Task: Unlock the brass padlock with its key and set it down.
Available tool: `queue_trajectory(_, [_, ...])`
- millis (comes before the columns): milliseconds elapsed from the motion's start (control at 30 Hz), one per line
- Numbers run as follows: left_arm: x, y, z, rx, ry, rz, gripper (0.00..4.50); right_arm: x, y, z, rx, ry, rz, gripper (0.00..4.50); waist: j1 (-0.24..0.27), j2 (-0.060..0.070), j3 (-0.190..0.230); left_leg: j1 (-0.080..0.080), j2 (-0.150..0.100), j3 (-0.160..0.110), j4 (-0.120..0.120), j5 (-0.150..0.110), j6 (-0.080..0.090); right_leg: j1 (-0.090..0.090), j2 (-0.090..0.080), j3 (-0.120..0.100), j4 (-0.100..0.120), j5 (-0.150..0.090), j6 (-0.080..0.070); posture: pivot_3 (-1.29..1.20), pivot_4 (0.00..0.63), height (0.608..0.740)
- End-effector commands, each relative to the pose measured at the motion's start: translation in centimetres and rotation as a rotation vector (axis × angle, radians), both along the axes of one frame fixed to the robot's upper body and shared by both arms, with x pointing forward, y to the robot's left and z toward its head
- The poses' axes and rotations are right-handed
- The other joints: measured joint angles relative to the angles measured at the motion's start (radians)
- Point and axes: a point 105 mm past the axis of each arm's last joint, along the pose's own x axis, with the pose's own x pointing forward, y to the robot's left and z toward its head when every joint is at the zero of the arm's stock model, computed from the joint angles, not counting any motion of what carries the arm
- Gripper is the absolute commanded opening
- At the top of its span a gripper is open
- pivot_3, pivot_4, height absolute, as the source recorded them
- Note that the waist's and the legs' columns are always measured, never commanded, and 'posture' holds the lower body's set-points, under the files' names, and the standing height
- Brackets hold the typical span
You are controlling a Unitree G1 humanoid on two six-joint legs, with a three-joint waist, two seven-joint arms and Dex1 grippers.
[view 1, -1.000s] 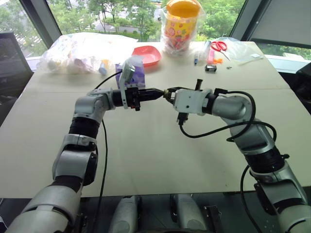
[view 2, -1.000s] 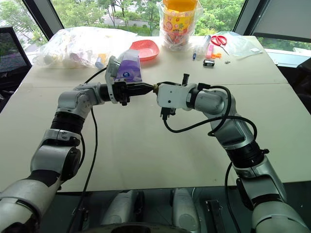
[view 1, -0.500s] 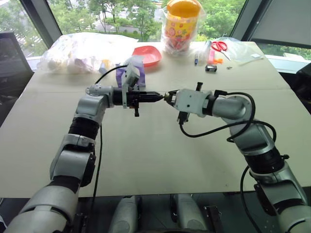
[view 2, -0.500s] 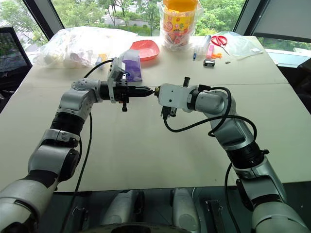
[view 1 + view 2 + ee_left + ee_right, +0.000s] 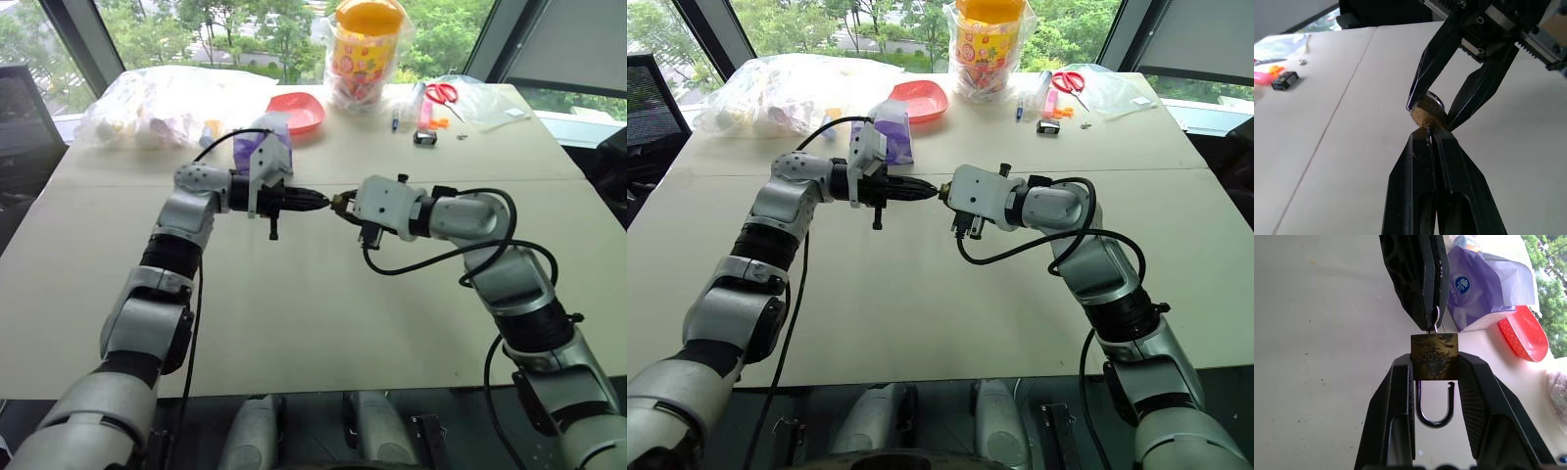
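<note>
Unlocking step, key in the lock, both arms raised over the middle of the table (image 5: 294, 323).

The right gripper (image 5: 1434, 363) clamps the brass padlock (image 5: 1434, 356) by its two side faces, jaws part-way apart, just the width of the lock body. The lock hangs in the air between the two grippers, well above the tabletop. In the right wrist view the silver shackle (image 5: 1436, 404) points back toward the wrist, and one leg looks free of the body with a gap at its notched end, so the lock appears already sprung, or very near it.

The left gripper (image 5: 1429, 134) is pinched fully closed on the key (image 5: 1435, 326). Only a sliver of silver shows between its tips and the keyhole face of the padlock; the blade seems seated in the lock.

Judgement: the turn of the key is at its end. Next comes confirming that the shackle is clear, then lowering the padlock to a bare patch of table and letting go. That calls for the right gripper to keep a firm squeeze while the key either stays in or is drawn straight out along its axis. A sideways tug could twist the small lock out of the jaws.

Clutter sits well away at the far edge: purple packet (image 5: 266, 152), red dish (image 5: 297, 111), scissors (image 5: 443, 93).
</note>
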Motion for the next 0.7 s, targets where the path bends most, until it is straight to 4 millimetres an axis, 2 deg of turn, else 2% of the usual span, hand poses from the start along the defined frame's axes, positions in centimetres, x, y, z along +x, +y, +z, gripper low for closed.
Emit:
queue_trajectory(33, [0.1,1.1,1.1,-0.059,0.164,0.026,0.91,-1.0,0.6,2.9,-0.016,-0.171,0.051,0.69,-0.001,0.000,0.000,0.000,0.000,0.000,0.000,0.000,0.000,0.000,0.000,0.000,0.000,0.000,0.000,0.00,0.150,0.740])
queue_trajectory(200, [0.2,1.1,2.1,-0.126,0.221,0.044,2.82,-0.8,0.6,3.0,-0.041,-0.207,0.050,0.69,-0.001,0.000,0.000,0.000,0.000,0.000,0.000,0.000,0.000,0.000,0.000,0.000,0.000,-0.001,0.001,0.00,0.150,0.740])
queue_trajectory(367, [0.0,0.5,3.2,-0.204,0.264,0.025,2.82,-0.6,0.7,2.9,-0.056,-0.223,0.051,0.69,0.001,0.000,0.000,0.000,0.001,-0.001,0.000,0.000,0.000,0.000,0.000,0.000,0.000,-0.001,0.001,0.00,0.150,0.740])
queue_trajectory(700, [-0.3,-1.4,2.0,-0.174,0.268,-0.012,2.82,-0.6,0.9,2.8,-0.063,-0.232,0.052,0.69,0.000,0.000,0.000,0.000,0.000,0.000,0.000,0.000,0.000,0.000,0.000,0.000,0.000,-0.001,0.001,0.00,0.150,0.740])
